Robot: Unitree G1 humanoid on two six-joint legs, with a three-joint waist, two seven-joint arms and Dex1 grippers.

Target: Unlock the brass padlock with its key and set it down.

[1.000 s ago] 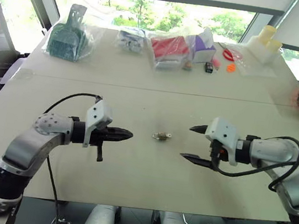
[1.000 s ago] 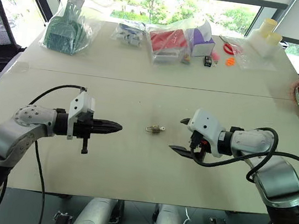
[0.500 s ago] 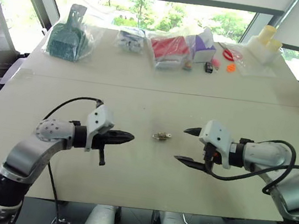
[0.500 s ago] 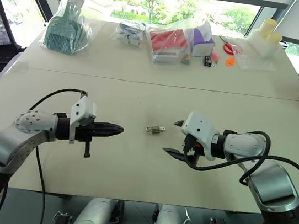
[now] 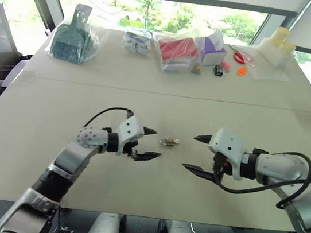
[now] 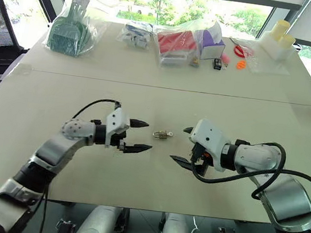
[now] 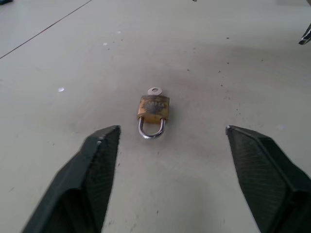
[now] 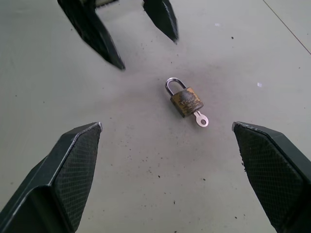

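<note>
Brass padlock (image 7: 153,108) holds key (image 7: 154,91) in its keyhole

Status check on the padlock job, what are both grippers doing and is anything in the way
Left gripper and right gripper open, holding nothing. Small brass padlock flat on the pale table between them, silvery key in its base. Nothing between grippers and padlock.

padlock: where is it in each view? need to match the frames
Left eye: padlock mid-table, between both open grippers.
Right eye: same spot.
Left wrist: centre, shackle toward the camera.
Right wrist: centre, shackle away.
Shared landmark: key in the padlock's base.
</note>
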